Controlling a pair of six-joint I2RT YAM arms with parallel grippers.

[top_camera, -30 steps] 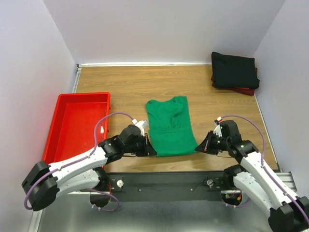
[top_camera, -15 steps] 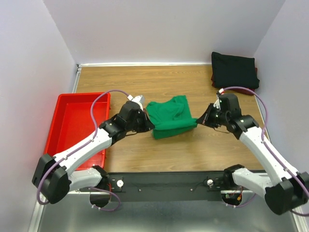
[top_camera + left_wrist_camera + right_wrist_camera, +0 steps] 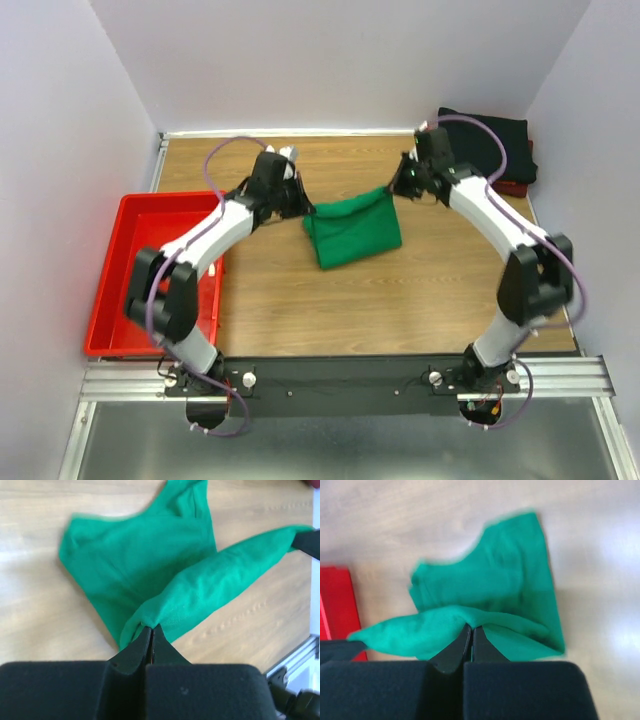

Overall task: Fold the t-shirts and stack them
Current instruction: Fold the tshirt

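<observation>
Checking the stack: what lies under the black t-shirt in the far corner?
A dark red t-shirt, only its near edge showing beneath the black t-shirt; the rest is covered, so its fold cannot be judged.

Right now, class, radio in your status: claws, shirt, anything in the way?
Left claw and right claw both shut on green t-shirt. One edge lifted taut between them, rest on table. Nothing blocking; black t-shirt folded far right.
</observation>
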